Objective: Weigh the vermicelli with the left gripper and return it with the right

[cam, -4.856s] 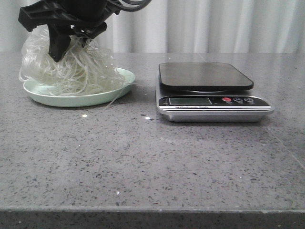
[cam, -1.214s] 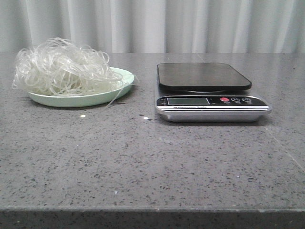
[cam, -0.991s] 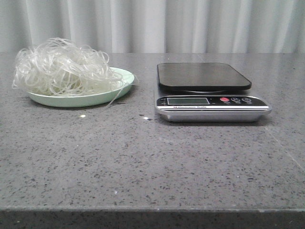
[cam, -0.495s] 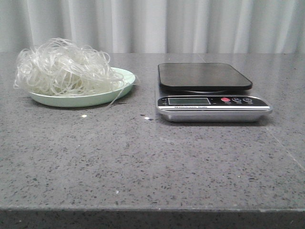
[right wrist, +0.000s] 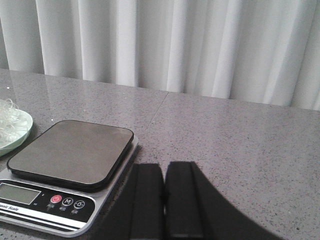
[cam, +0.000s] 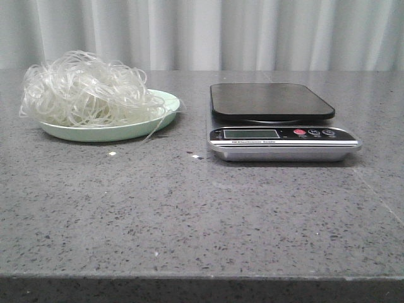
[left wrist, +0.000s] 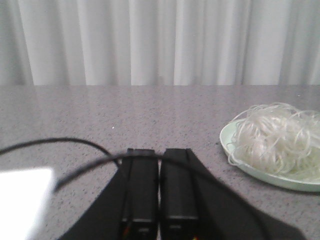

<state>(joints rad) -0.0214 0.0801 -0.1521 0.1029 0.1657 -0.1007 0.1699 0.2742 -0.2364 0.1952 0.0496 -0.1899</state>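
1. Vermicelli (cam: pixel 85 88) heaped on mint plate (cam: pixel 107 132), upper left of front view; kitchen scale (cam: pixel 281 123) at centre-right, platform bare.
2. Left wrist: left gripper (left wrist: pixel 159 187) fingers pressed together, holding nothing; vermicelli at right.
3. Right wrist: right gripper (right wrist: pixel 165 200) likewise closed, empty; scale lower left.
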